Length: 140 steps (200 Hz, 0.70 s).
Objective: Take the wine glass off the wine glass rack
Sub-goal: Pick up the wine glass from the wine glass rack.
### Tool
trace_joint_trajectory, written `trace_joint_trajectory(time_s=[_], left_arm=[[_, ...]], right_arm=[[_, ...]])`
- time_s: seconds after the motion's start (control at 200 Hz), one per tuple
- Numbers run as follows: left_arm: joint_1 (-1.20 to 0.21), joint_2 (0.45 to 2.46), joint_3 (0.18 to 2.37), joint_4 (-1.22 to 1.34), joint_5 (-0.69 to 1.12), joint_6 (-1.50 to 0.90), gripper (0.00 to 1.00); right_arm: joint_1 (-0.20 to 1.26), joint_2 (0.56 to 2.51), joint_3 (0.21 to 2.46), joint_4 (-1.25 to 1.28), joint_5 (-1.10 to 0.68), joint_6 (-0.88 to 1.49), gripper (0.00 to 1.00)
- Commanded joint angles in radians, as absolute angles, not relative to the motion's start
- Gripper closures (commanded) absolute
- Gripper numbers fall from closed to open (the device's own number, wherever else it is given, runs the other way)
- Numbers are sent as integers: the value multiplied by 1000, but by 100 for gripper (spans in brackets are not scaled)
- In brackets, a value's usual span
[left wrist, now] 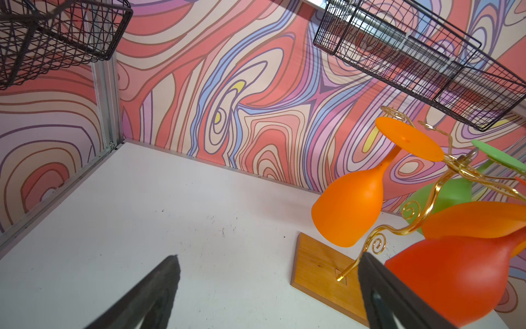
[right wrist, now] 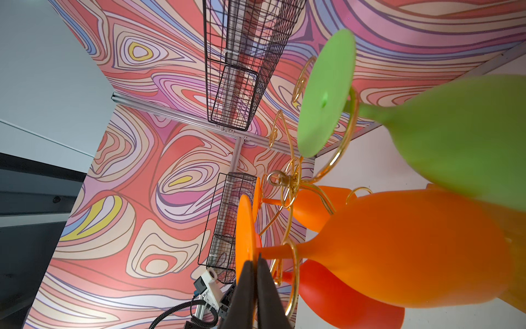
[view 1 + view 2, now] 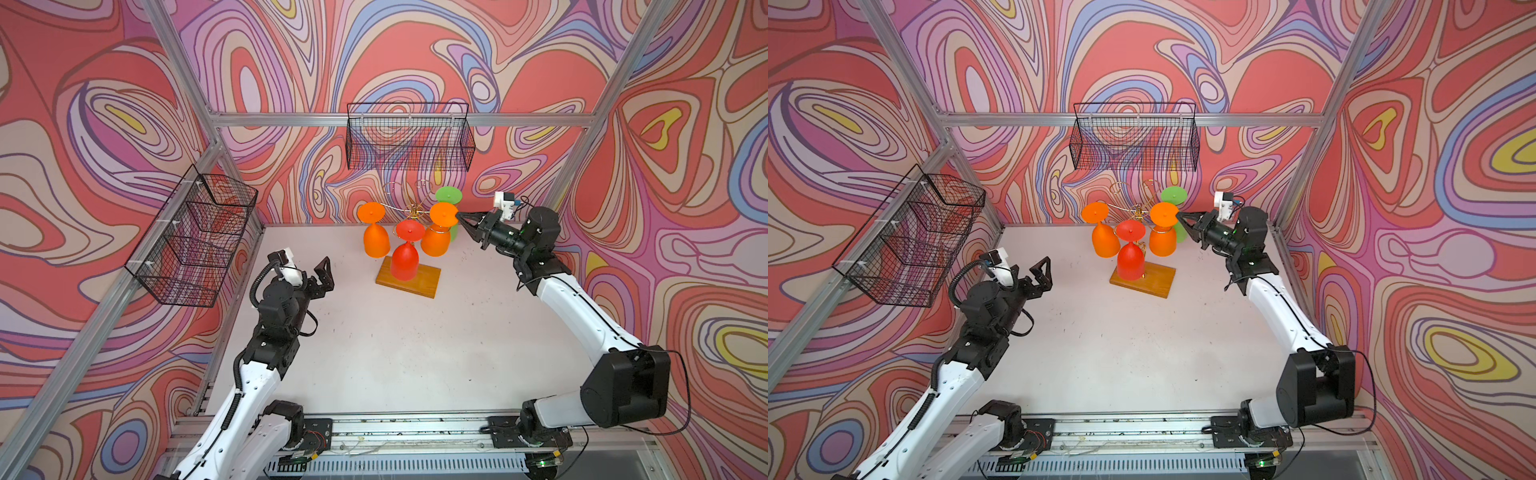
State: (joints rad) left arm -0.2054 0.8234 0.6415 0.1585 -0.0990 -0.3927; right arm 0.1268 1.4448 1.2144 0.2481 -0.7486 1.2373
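While right pincer (image 3: 458, 215) nips wine glass (image 3: 435, 245) foot-edge, left pincer (image 3: 321, 277) gapes.

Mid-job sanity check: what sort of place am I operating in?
Probably a robotics test cell, not a home: aluminium frame, swirl-printed backdrop walls, and a base rail carrying the left arm and right arm.

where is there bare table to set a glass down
Widest free patch: mid table, between the left arm and right arm, in front of the wooden base. Crowded at the rack, where four glasses hang close and the right gripper pinches an orange glass's foot.
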Motion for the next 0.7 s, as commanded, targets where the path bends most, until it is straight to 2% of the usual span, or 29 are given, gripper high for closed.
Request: trace_joint_trajectory(time_s=[0.0, 0.361, 0.696], left_arm=[[-212, 808, 643, 151, -112, -381, 3], [-212, 811, 644, 152, -112, -380, 3], [-212, 825, 650, 155, -104, -382, 3]], right_arm=[[129, 1466, 1239, 284, -735, 1242, 100], [129, 1493, 1246, 327, -740, 1275, 100], [129, 1416, 1220, 251, -727, 1217, 100]])
